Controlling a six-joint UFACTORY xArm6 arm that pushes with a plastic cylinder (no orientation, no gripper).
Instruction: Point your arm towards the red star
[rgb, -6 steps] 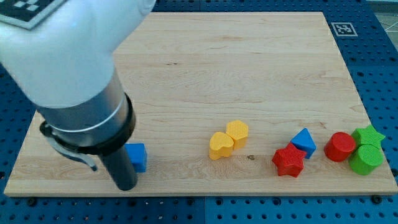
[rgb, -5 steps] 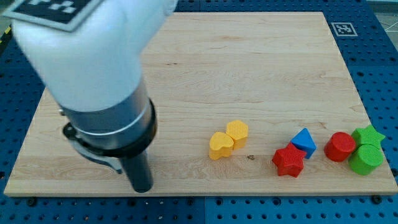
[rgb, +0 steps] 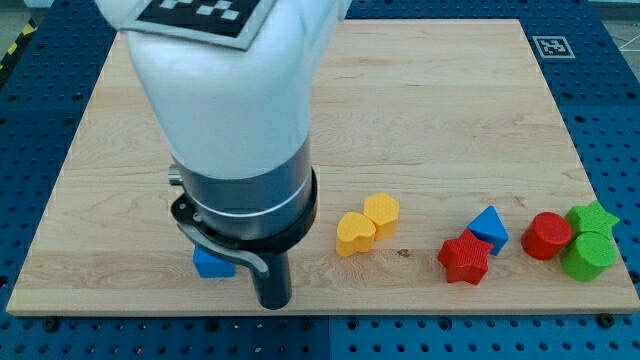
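Observation:
The red star (rgb: 464, 259) lies on the wooden board near the view's bottom right, touching a blue triangle block (rgb: 488, 228) above it. My tip (rgb: 275, 303) rests on the board near the bottom edge, well to the left of the red star. A blue block (rgb: 210, 264) sits just left of my tip, partly hidden by the arm. Two yellow blocks, a heart (rgb: 354, 234) and a rounder one (rgb: 381, 213), lie between my tip and the red star.
A red cylinder (rgb: 546, 236), a green star (rgb: 593, 217) and a green cylinder (rgb: 587, 256) cluster at the board's right edge. The arm's big white and black body (rgb: 235, 130) covers the board's left centre. A marker tag (rgb: 552, 46) sits at the top right corner.
The arm has moved to the right along the board's bottom edge, passing over the blue block, which now shows on its left side. The blocks have not visibly moved.

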